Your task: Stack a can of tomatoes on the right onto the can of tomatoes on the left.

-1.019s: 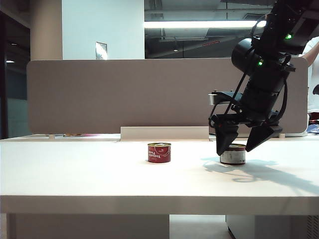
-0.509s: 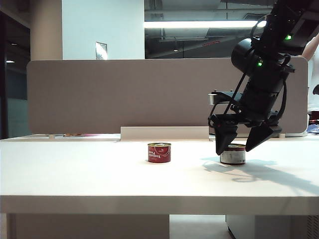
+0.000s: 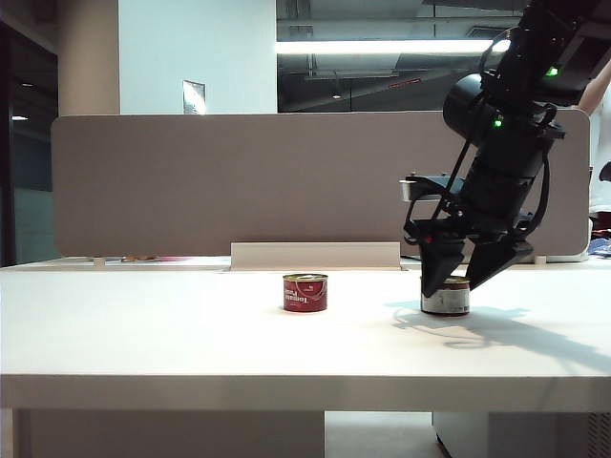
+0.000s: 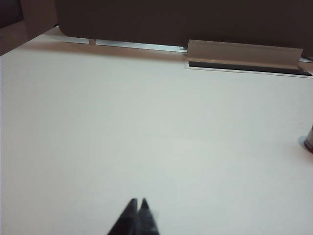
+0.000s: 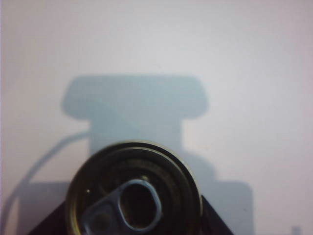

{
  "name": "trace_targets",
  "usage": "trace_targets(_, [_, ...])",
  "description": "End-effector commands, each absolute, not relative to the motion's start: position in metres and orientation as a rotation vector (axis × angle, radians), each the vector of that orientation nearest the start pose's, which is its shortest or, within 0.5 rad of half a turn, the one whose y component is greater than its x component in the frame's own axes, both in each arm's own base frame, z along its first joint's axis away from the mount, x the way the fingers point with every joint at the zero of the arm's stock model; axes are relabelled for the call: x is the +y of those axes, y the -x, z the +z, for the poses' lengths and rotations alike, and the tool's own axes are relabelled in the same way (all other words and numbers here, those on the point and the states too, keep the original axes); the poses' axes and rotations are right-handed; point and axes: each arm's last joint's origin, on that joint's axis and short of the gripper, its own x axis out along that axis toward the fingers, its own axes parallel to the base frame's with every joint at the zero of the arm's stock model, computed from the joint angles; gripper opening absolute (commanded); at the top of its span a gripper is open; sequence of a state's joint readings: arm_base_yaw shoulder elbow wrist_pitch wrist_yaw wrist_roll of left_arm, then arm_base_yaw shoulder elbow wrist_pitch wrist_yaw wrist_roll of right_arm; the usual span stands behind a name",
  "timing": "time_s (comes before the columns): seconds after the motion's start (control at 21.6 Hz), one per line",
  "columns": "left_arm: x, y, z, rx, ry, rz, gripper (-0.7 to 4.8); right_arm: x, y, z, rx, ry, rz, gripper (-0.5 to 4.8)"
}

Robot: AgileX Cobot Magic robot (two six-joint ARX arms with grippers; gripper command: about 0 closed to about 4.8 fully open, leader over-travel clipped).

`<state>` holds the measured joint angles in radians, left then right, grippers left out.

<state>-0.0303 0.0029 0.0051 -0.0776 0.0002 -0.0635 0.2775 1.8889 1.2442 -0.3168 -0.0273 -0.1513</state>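
Note:
The left can of tomatoes, with a red label, stands upright near the table's middle. The right can of tomatoes has a silver wall and stands further right. My right gripper reaches down over it, a dark finger against each side of its upper rim. In the right wrist view the can's ring-pull lid fills the gap between both fingers of the right gripper. My left gripper hovers shut over bare table, holding nothing. A dark sliver of a can shows at that view's edge.
The white table runs wide in front of a grey partition. A low white cable tray sits along the back edge behind the cans. The right arm's shadow falls on the table right of the can.
The right gripper's fingers have drawn in from wide open to the sides of the right can. The arm itself and both cans have kept their places.

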Motion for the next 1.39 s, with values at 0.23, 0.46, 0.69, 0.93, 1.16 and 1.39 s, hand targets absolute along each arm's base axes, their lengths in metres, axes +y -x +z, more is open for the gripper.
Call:
trace_targets(0.23, [-0.003,-0.097,0.161,0.056,0.059,-0.032,-0.06,0.108,-0.375,0.178,0.931,0.256,0.356,2.73])
trace_targets(0.46, [-0.003,-0.097,0.161,0.056,0.059,-0.032,-0.06,0.110,-0.374,0.179,0.932,0.259,0.359,1.97])
trace_targets(0.69, [-0.003,-0.097,0.161,0.056,0.059,-0.032,-0.06,0.110,-0.370,0.192,0.908,0.254,0.367,1.98])
trace_targets(0.93, [-0.003,-0.097,0.161,0.056,0.059,-0.032,-0.06,0.115,-0.367,0.211,0.852,0.215,0.452,1.98])
trace_targets(1.16, [-0.003,-0.097,0.161,0.056,0.059,-0.032,-0.06,0.134,-0.365,0.224,0.823,0.229,0.506,1.98])
trace_targets(1.39, [-0.003,-0.097,0.161,0.056,0.059,-0.032,-0.06,0.163,-0.362,0.238,0.722,0.249,0.573,1.97])
